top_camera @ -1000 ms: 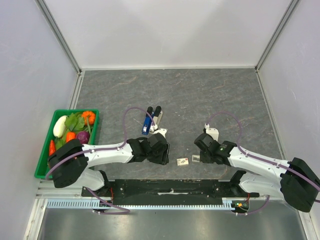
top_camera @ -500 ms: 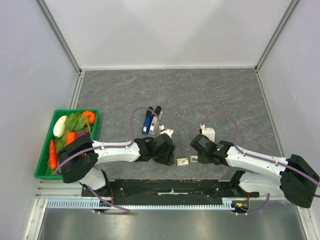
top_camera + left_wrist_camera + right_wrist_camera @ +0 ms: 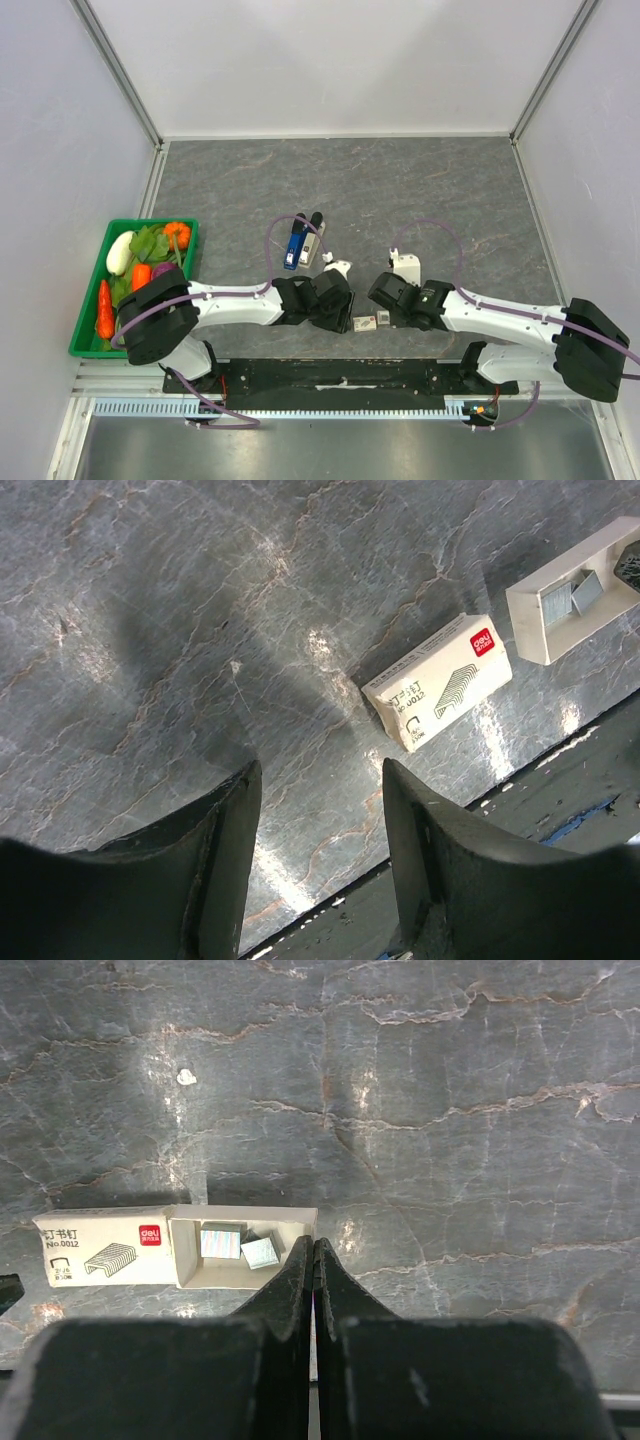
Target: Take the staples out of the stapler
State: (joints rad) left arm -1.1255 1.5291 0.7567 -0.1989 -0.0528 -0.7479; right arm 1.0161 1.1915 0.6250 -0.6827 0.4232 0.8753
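Nearest you, by the table's front edge, the staple box sleeve (image 3: 440, 683) and its open tray (image 3: 245, 1247) lie end to end. The tray holds two short staple strips (image 3: 222, 1240). Your right gripper (image 3: 313, 1248) hangs at the tray's end with its fingers pressed together and nothing visible between them. The tips sit at the tray's rim, but I cannot tell whether they touch it. Your left gripper (image 3: 320, 772) is just left of the sleeve, its fingers apart and bare, with only the grey tabletop (image 3: 420, 190) between them.

The stapler (image 3: 297, 241) lies farther out and shows only in the overhead view. It is beyond your left gripper and a little to its left, and well apart from your right gripper. Its long axis runs roughly away from the arm bases, tilted slightly. A blue body and a black-tipped part lie side by side, so it looks swung open, though the detail is too small to be sure. Your left arm is the nearer one. Reaching it would likely mean going forward with that arm and setting the fingers across the stapler's narrow width.
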